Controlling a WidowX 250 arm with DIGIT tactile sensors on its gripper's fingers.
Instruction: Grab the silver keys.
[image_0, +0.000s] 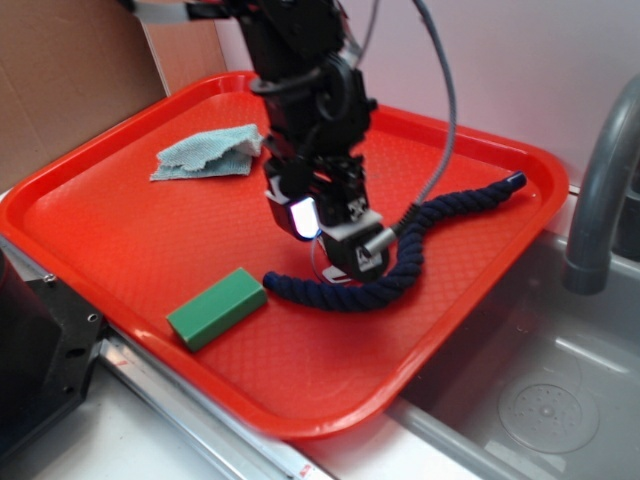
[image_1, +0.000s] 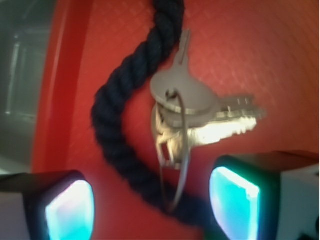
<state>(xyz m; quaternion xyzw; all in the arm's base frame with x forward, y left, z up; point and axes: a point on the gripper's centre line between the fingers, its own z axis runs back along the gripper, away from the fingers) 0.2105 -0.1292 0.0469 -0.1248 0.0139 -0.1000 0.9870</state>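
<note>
My tool (image_1: 150, 202) hangs with its jaws spread wide, holding nothing, directly over the silver keys (image_1: 200, 112). The keys lie on the red tray (image_0: 90, 230) toward its right edge, touching the inner curve of the dark blue rope (image_1: 117, 125).

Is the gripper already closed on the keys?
No, in the wrist view the gripper is open, with the silver keys lying on the tray beyond its fingertips.
</note>
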